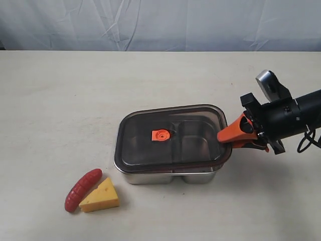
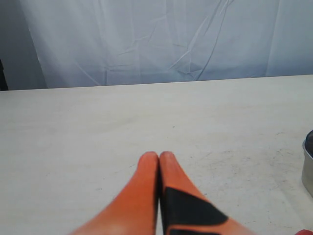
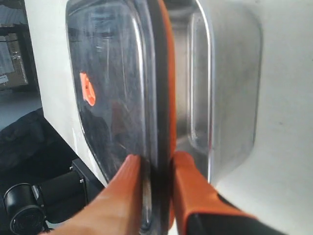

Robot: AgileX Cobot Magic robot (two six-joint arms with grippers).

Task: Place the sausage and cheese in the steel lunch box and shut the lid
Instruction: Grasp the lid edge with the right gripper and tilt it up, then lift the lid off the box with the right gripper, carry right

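Steel lunch box (image 1: 170, 175) on the worktop (image 1: 60, 100), covered by the lid (image 1: 145, 145); the sausage (image 1: 83, 190) and the cheese (image 1: 100, 197) are laid touching on the worktop, outside the box. The lid's right edge is clamped by the right end effector (image 1: 224, 138). The left end effector (image 2: 159, 159) is held closed on nothing.

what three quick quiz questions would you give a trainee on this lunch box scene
1. True or false: the sausage and the cheese lie inside the steel lunch box.
2. Pick one. The right gripper is clamped on: A) the edge of the lid; B) the sausage; C) nothing.
3. Fill the gap: the left gripper is ____ (open or shut), with nothing between its fingers.

Key: 1 false, both lie on the table beside the box, touching each other. 2 A. 3 shut.
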